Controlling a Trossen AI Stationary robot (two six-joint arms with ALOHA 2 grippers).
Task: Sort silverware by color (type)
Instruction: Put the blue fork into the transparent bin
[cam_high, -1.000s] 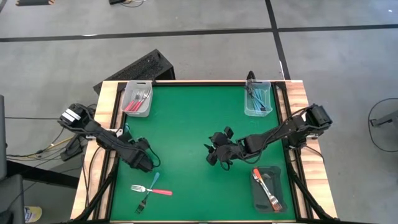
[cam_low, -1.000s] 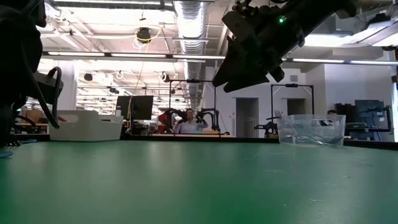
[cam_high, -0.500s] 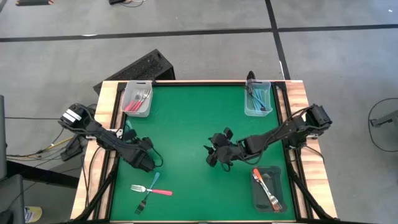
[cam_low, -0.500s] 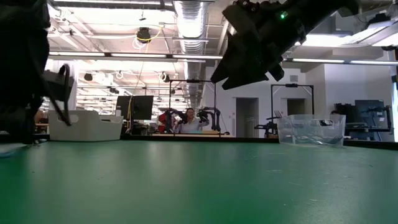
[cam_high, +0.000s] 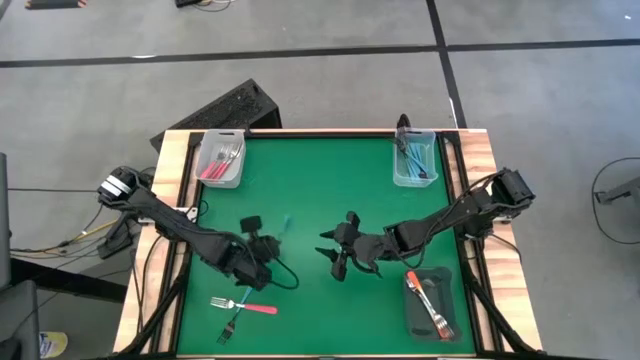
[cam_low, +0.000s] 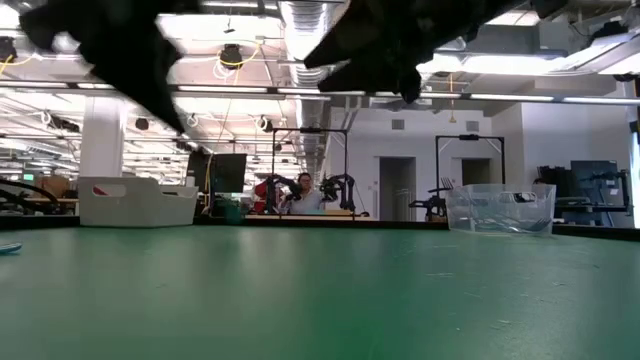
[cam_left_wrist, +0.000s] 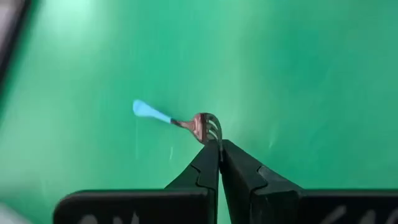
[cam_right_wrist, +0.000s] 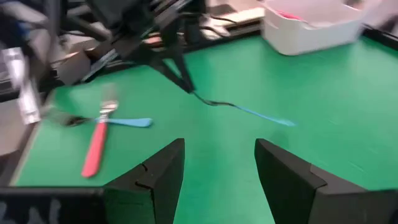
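Note:
My left gripper (cam_high: 270, 243) is over the table's middle left, shut on a blue-handled fork (cam_left_wrist: 174, 118). The right wrist view shows that fork (cam_right_wrist: 249, 112) too. My right gripper (cam_high: 330, 255) hovers open near the table's centre, just to the right of the left one, holding nothing (cam_right_wrist: 219, 155). A pink-red fork (cam_high: 250, 307) lies flat near the near left edge. Another blue-handled fork (cam_right_wrist: 127, 122) lies across it. My left gripper pinches the blue fork by its metal tine end (cam_left_wrist: 208, 124) between the two fingertips (cam_left_wrist: 211, 155). The fork sticks out forward from the tips, its blue handle (cam_high: 287, 222) pointing toward the table's far side. Whether the handle's end touches the table I cannot tell.
A white bin (cam_high: 220, 160) with pink-red forks stands at the far left corner. A clear bin (cam_high: 415, 160) with blue forks is at the far right. A dark bin (cam_high: 430, 305) with orange forks sits near right. Open green mat lies between them.
My left gripper has swung from the table's left edge toward its centre, carrying the blue fork with it. My right gripper has shifted slightly toward the left and near edge. The forks lying near the near left edge have stayed put.

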